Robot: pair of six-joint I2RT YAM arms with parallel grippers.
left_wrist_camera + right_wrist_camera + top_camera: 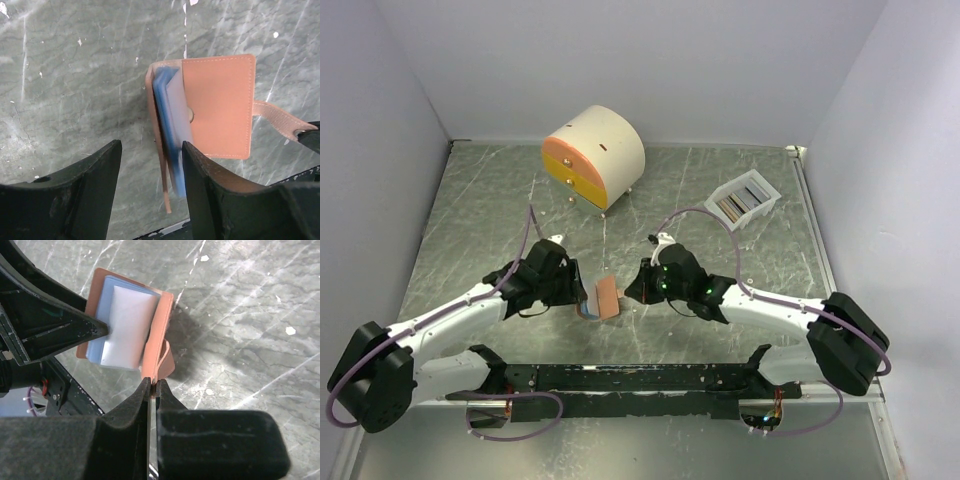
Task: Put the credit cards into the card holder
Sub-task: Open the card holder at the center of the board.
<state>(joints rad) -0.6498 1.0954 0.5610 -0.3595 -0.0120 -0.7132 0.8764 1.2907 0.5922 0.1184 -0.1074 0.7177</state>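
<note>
The salmon-pink card holder (608, 297) is held upright over the table between the two grippers. It stands open, with a light blue card (101, 315) and a whitish card (127, 325) in it. My right gripper (154, 386) is shut on the holder's strap (280, 120). My left gripper (152, 150) is open, its jaws either side of the holder's loose flap and the blue cards (167, 125). Its right finger (200, 170) is right against the cards. In the top view the left gripper (582, 295) is left of the holder and the right gripper (632, 292) is right of it.
A small white tray (766, 205) with more cards (742, 199) on edge stands at the back right. A round cream cabinet (610, 145) with orange-yellow drawers stands at the back centre. White walls close the table on three sides.
</note>
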